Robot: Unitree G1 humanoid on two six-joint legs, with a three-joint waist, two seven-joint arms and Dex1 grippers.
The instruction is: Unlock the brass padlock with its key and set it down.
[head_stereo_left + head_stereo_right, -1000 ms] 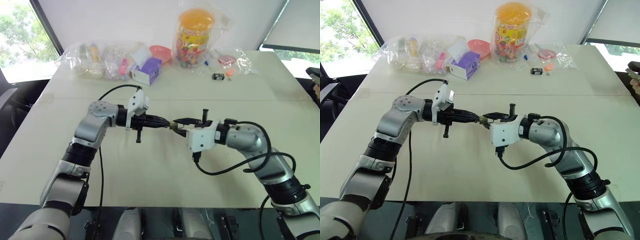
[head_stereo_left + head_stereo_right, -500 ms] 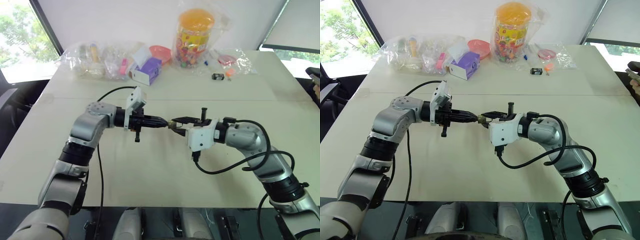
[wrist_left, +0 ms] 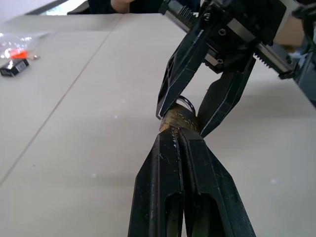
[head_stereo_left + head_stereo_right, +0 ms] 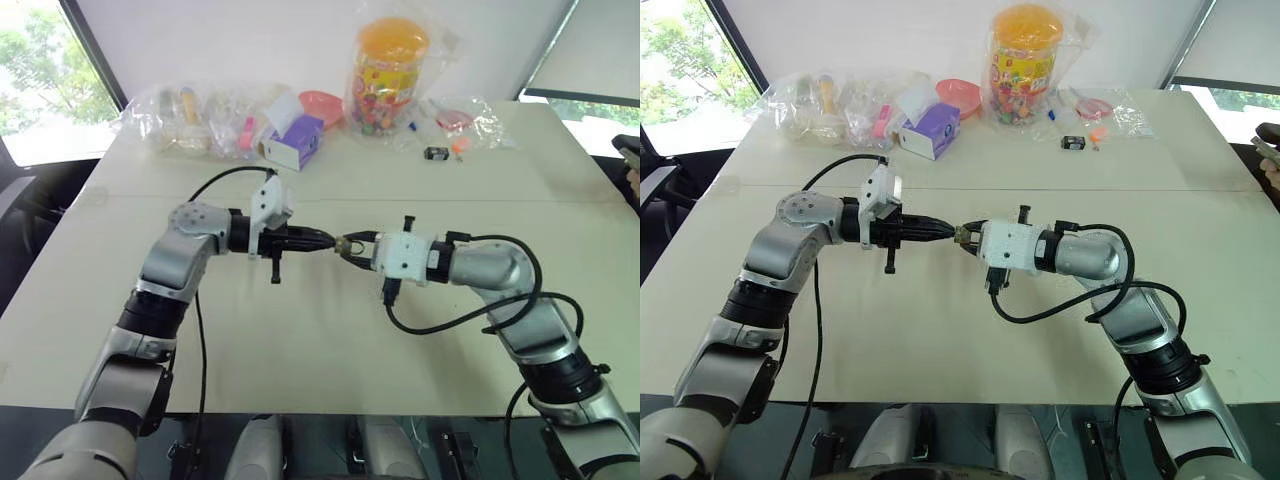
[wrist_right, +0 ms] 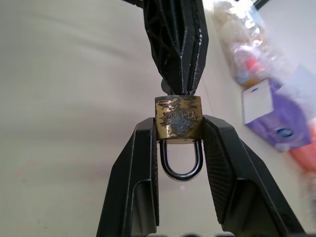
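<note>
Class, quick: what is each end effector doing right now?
Left end effector: shut, its tips at the brass padlock; a key can't be made out.
Right end effector: shut on the brass padlock.

The brass padlock (image 5: 178, 121) is dull yellow-brown, mottled with darker tarnish, and its hooked shackle is shiny silver. Both the right claw (image 5: 178, 131) and the left claw (image 3: 178, 133) have black fingers. The bench (image 4: 300, 330) is pale cream. A jar (image 4: 389, 75) has an orange lid over multicoloured contents, and a box (image 4: 293, 141) is purple and white.
</note>
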